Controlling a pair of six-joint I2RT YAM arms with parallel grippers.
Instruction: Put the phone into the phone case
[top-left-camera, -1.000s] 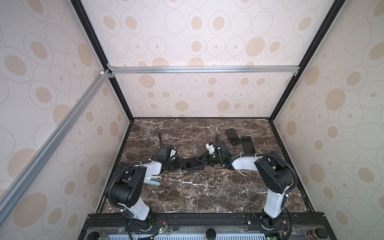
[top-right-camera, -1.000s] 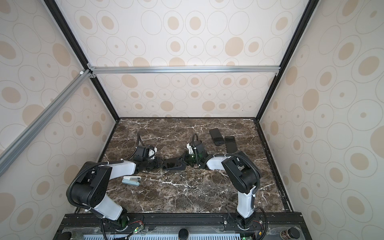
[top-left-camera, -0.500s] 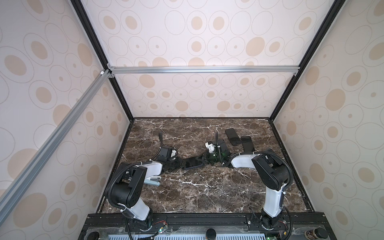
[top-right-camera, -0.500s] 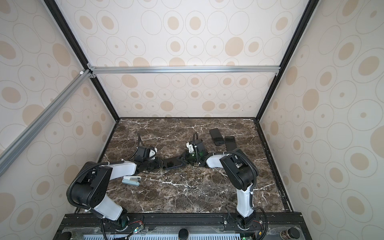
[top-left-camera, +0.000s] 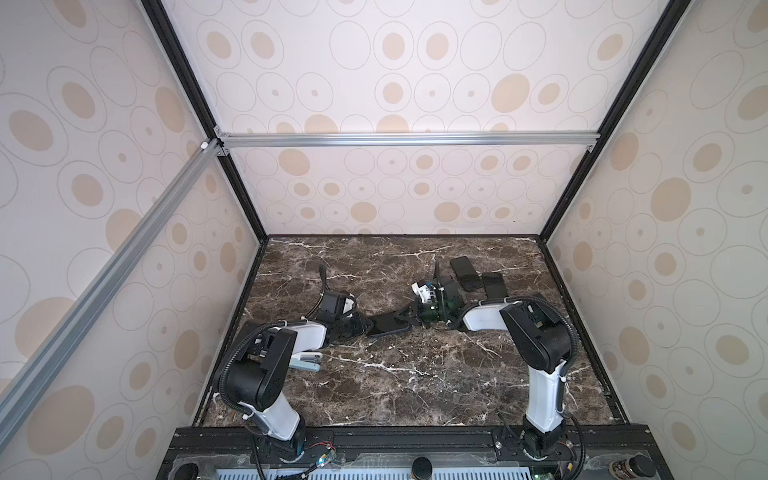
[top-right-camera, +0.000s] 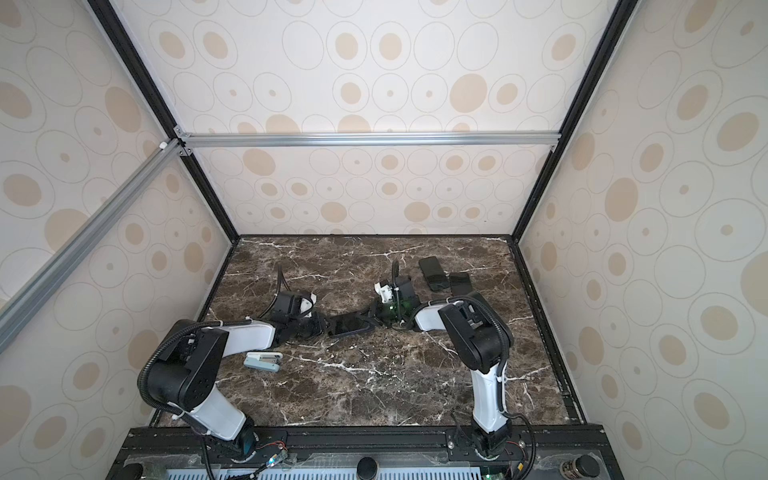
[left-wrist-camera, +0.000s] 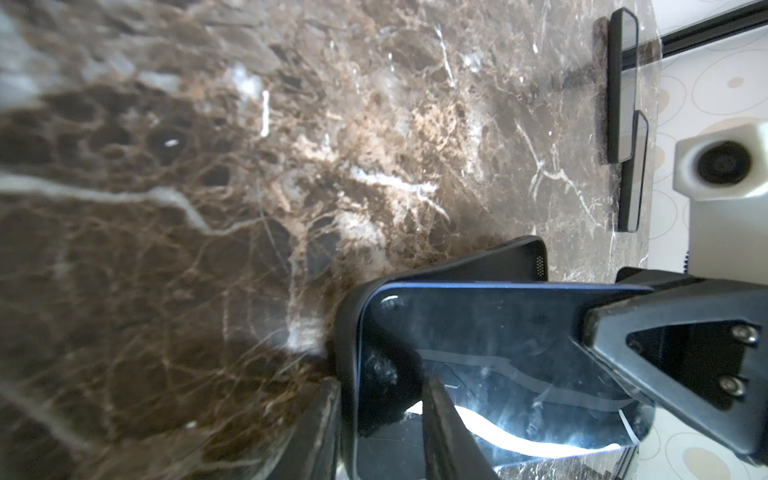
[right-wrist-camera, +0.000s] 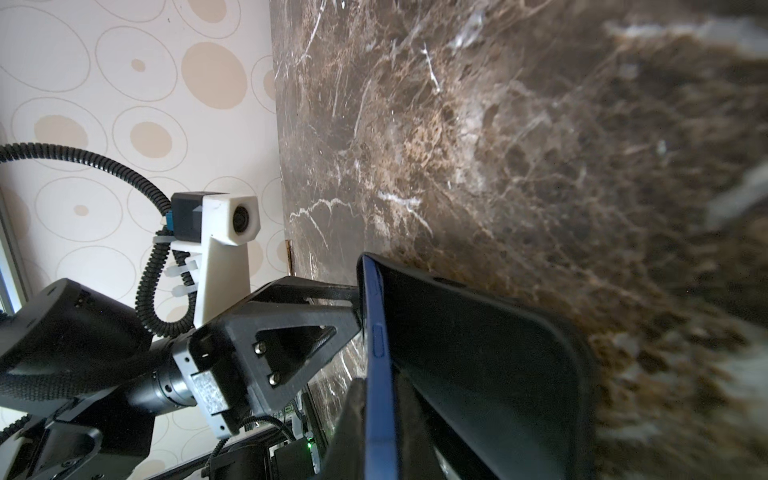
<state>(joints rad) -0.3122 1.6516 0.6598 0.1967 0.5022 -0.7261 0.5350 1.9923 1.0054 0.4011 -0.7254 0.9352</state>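
While partly in case (right-wrist-camera: 478, 353), phone (top-left-camera: 387, 324) between left claw (top-left-camera: 365, 326) and right claw (top-left-camera: 406, 319)

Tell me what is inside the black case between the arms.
A blue-edged phone, only partly seated: one case wall stands off it. The left tool and right tool cover its ends, so the fit there is hidden.

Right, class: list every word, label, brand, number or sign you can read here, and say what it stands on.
No text can be read in any view.
On the blue-edged black phone: only reflections on the glossy screen.
On the black rubbery phone case: no marking shows.
On the pale blue stapler: no lettering can be made out.
On the small brown jar by the front rail: too small and blurred to read.
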